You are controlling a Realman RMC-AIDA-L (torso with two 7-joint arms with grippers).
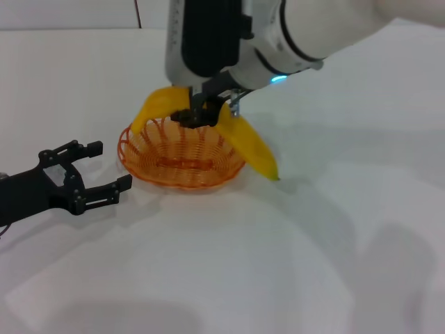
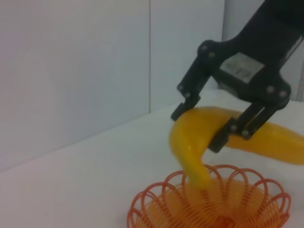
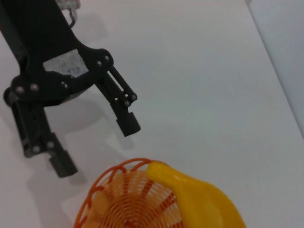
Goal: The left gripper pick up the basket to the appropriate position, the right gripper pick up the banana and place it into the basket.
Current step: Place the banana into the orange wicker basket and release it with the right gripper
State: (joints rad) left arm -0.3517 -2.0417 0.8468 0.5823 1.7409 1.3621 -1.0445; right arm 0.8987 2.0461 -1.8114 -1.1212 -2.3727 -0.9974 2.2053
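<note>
The orange wire basket (image 1: 174, 163) sits on the white table. My right gripper (image 1: 198, 115) is shut on the middle of the yellow banana (image 1: 250, 146) and holds it just over the basket's far rim. One end of the banana dips toward the basket and the other sticks out past its right side. My left gripper (image 1: 110, 165) is open and empty, low by the table just left of the basket and apart from it. The left wrist view shows the right gripper (image 2: 199, 128) clamped on the banana (image 2: 190, 147) above the basket (image 2: 156, 199). The right wrist view shows the left gripper (image 3: 97, 147), the basket (image 3: 128, 199) and the banana (image 3: 199, 199).
The white table (image 1: 313, 264) spreads around the basket, with a pale wall (image 2: 71, 71) behind it. The right arm's silver-white segment (image 1: 313, 28) hangs over the back of the work area.
</note>
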